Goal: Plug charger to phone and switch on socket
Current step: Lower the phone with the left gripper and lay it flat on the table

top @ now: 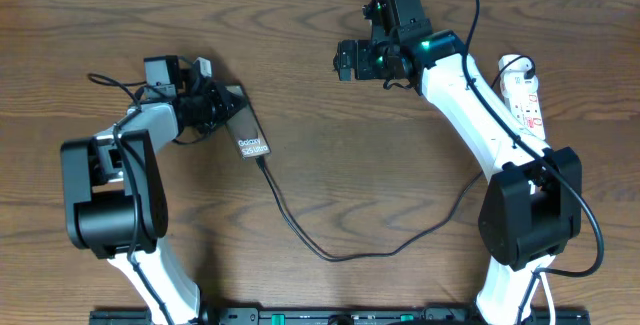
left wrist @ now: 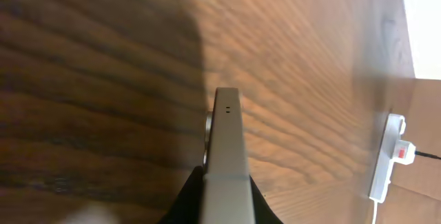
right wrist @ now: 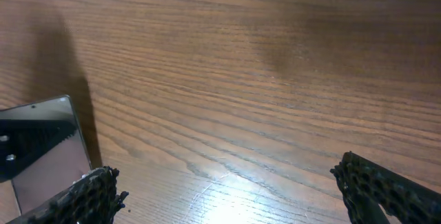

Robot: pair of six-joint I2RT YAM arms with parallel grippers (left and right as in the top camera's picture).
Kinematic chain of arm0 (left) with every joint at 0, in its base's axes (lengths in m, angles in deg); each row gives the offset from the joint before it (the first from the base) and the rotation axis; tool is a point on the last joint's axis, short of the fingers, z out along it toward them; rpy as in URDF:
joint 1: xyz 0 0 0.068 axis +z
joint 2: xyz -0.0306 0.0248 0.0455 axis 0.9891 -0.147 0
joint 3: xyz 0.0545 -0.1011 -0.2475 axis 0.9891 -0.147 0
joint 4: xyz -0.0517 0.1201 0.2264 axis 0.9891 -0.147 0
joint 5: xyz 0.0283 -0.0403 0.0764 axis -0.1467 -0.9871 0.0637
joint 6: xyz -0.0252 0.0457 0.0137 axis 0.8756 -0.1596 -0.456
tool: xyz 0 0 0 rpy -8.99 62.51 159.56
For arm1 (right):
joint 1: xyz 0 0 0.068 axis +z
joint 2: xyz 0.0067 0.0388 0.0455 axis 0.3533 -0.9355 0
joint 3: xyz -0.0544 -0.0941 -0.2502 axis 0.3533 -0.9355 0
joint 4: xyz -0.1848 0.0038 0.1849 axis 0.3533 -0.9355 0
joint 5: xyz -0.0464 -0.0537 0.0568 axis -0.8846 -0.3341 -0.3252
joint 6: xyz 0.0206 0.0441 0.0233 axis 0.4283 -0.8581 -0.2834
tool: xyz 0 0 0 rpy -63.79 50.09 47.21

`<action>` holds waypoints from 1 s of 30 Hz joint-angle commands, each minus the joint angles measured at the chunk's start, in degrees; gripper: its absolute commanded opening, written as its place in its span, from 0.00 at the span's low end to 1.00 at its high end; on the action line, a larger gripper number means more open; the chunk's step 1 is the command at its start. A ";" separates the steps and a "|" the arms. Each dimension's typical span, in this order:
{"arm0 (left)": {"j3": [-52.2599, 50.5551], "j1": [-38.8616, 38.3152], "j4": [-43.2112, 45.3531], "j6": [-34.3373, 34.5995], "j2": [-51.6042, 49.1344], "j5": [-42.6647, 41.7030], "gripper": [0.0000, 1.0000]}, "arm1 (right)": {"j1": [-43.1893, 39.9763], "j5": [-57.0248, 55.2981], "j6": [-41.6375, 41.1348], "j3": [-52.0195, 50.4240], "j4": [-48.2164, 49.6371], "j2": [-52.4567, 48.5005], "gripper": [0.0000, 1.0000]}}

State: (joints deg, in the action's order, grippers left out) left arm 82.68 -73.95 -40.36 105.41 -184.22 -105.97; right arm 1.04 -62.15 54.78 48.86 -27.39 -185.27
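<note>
The phone (top: 249,132), silver-grey with white "Galaxy" lettering, lies slanted on the table at the left. My left gripper (top: 213,106) is shut on its far end. In the left wrist view the phone's thin edge (left wrist: 227,148) stands between the black fingers (left wrist: 185,200). The charger (top: 330,255), a thin black cable, meets the phone's near end and loops across the table toward the right arm. The socket (top: 524,89), a white strip, lies at the right edge and also shows as the socket (left wrist: 387,156). My right gripper (top: 345,60) hangs open above bare wood at mid-back; its fingers (right wrist: 86,196) hold nothing.
The wooden table (top: 330,165) fills the view. The right arm's white link crosses in front of the socket. A corner of the mirrored phone (right wrist: 41,145) shows left of the right gripper's fingers. A black plug (left wrist: 408,153) sits in the socket's end.
</note>
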 commanded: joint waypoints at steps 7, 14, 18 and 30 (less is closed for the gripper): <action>0.83 -0.20 0.24 -0.57 -0.61 -0.70 0.07 | 0.22 -0.87 1.07 0.22 -0.04 -0.04 0.99; 0.83 -0.20 0.26 -0.55 -0.61 -0.70 0.14 | 0.48 -0.87 1.07 0.22 0.00 -0.04 0.99; 0.83 -0.17 0.26 -0.55 -0.61 -0.72 0.22 | 0.46 -0.87 1.07 0.22 -0.02 -0.04 0.99; 0.83 -0.17 0.24 -0.55 -0.61 -0.70 0.43 | 0.44 -0.87 1.07 0.22 0.00 -0.04 0.99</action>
State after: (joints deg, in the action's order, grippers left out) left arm 82.68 -73.95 -40.31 105.43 -184.51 -106.17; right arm 1.15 -62.17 54.78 48.86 -27.39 -185.27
